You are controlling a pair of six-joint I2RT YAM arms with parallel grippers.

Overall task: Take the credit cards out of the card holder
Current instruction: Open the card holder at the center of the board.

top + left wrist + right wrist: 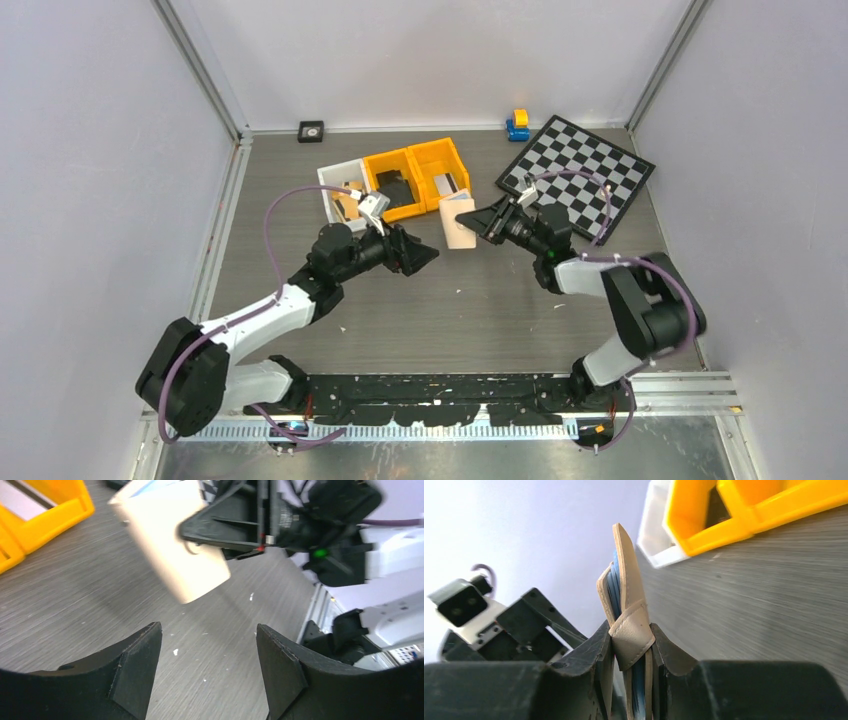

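Note:
My right gripper (484,221) is shut on the beige card holder (459,220) and holds it above the table, in front of the bins. In the right wrist view the card holder (626,595) stands edge-on between the jaws of that gripper (631,630). Its strap is pinched there, and blue edges of credit cards (614,587) show between its flaps. My left gripper (425,256) is open and points at the holder from the left, a short way off. From the left wrist, the holder (170,545) hangs beyond the open left gripper (207,630), which has only table between its fingers.
A white bin (335,185) and two yellow bins (395,180) stand behind the holder. One yellow bin holds a light card with a dark stripe (447,183). A chessboard (578,175) lies at back right, with a blue-yellow toy (517,124) behind it.

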